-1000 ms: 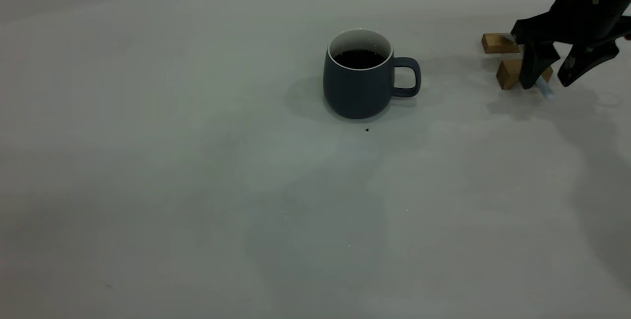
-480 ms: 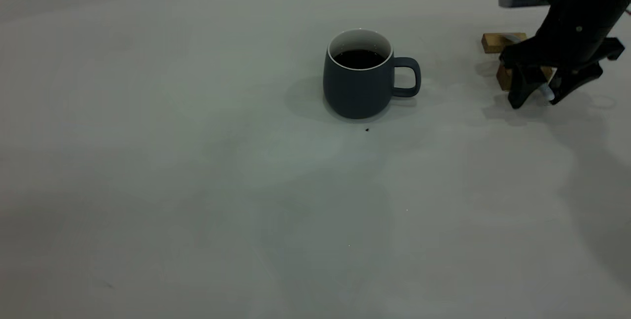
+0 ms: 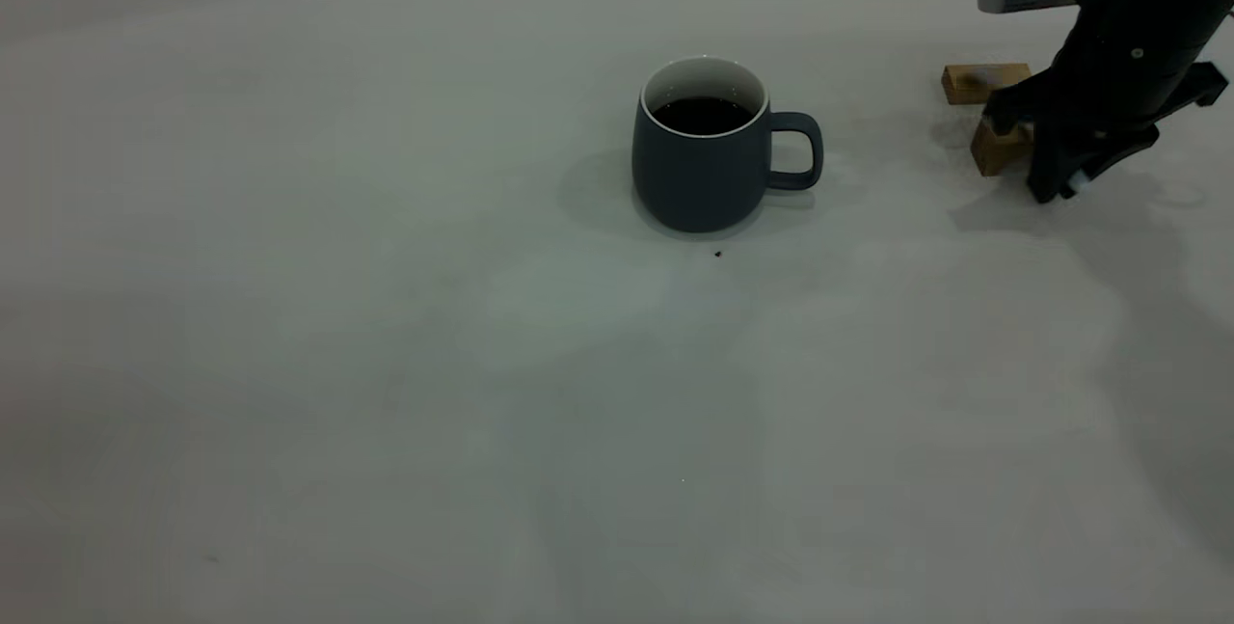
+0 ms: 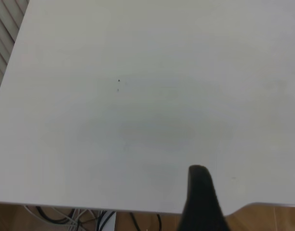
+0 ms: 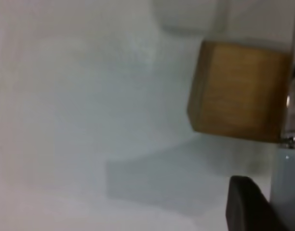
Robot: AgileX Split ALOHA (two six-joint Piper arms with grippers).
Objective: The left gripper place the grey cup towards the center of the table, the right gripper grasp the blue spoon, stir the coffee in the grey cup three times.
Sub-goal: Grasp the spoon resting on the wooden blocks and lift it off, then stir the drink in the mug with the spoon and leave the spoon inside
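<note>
The grey cup [image 3: 702,171] stands upright near the middle of the table [image 3: 386,364], handle toward the right arm, with dark coffee [image 3: 702,115] inside. At the far right, my right gripper [image 3: 1057,186] is down at the table and shut on the blue spoon [image 3: 1081,178], whose pale handle end peeks out beside the black fingers. The right wrist view shows that pale handle [image 5: 285,192] against one black finger [image 5: 246,207]. My left gripper [image 4: 201,202] hangs over the table's edge, far from the cup, and is out of the exterior view.
Two small wooden blocks lie by the right gripper: one [image 3: 983,82] behind it, the other [image 3: 996,148] touching its side and showing at the upper right of the right wrist view [image 5: 239,91]. A dark speck [image 3: 717,254] sits in front of the cup.
The right gripper came down beside the wooden blocks with its fingers spread, then shut them on the spoon's handle. The cup has not moved.
</note>
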